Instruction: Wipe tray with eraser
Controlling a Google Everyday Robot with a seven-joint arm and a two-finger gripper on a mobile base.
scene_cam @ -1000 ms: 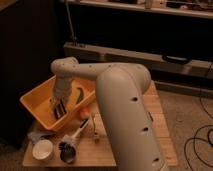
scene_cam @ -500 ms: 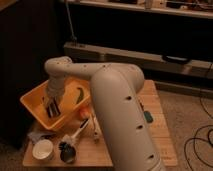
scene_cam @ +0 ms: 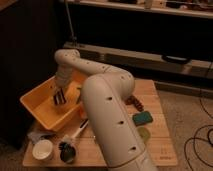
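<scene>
Tray (scene_cam: 37,105), the yellow-orange one, stands tilted on the left part of the wooden table (scene_cam: 157,122). The white arm (scene_cam: 107,112) reaches over from the right and bends down into it. The gripper (scene_cam: 59,98) hangs inside the tray, close above its floor, with dark fingers pointing down. Something dark sits at its tip, but whether it is the eraser, I cannot tell; the fingers are closed. In front of the tray lie a white cup (scene_cam: 42,149) and a brush with a black head (scene_cam: 67,150). A teal-green sponge (scene_cam: 142,118) rests on the table right of the arm.
</scene>
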